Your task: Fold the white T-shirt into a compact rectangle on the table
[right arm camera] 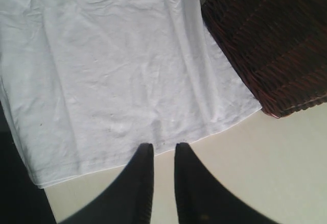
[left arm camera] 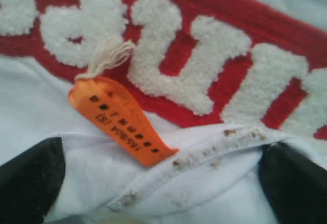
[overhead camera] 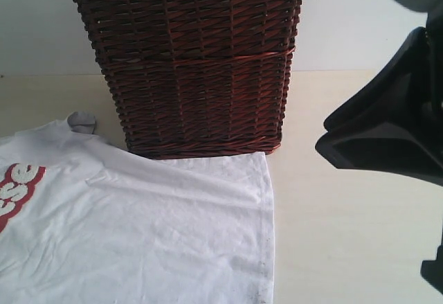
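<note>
Unfolded white T-shirt (overhead camera: 138,228) lies flat on the worktop (overhead camera: 346,235), its edge against the wicker basket (overhead camera: 194,61). The left gripper (left arm camera: 163,193) is wide open astride a seam, apparently for pickup. The right gripper (right arm camera: 162,152) is narrowed and empty, high above the worktop.

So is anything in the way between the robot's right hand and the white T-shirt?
No, nothing visible. The right hand is high up, with a clear view down to the hem of the white T-shirt. The wicker basket stands off to the side, by the shirt's corner, not between them.
</note>
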Tool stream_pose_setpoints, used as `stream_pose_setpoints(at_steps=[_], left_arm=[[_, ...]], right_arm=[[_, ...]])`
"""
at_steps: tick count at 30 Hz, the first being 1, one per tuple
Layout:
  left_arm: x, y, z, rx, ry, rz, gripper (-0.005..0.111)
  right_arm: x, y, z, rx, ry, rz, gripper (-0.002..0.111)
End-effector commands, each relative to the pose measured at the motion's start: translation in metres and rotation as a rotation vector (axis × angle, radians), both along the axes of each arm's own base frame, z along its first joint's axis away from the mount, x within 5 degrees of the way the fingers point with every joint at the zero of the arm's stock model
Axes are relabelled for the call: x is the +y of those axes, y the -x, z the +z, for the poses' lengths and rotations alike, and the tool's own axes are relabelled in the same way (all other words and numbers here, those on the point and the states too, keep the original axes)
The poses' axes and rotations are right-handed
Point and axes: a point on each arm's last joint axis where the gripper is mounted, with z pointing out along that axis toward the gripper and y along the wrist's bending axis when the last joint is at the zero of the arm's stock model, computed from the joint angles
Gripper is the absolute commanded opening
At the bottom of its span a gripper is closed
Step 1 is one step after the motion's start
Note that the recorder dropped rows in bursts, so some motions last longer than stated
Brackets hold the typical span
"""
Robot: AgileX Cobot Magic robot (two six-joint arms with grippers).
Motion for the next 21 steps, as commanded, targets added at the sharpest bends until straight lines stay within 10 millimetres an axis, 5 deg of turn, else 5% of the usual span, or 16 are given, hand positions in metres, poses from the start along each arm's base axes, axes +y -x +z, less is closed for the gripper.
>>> stream_pose_setpoints(at_steps=[1,8,14,21], left_arm=[[0.021,-0.013,-0.004,-0.024,-0.018,0.056,0.105],[0.036,-0.038,0.011,-0.167,-0.033,0.069,0.105],[0.031,-0.035,0.007,-0.102,0.018,-0.011,0.105],[0.019,-0.035,0.068,-0.224,0.134,0.062,0.105]], right_arm=[[0.0,-0.001,-0.001,-0.001,0.008,0.003,0.017],[0.0,-0.001,-0.001,-0.001,0.008,0.003,0.017],[0.0,-0.001,-0.001,-0.001,0.008,0.003,0.017],[0.001,0.0,-0.002,0.012,0.001,0.006,0.017]])
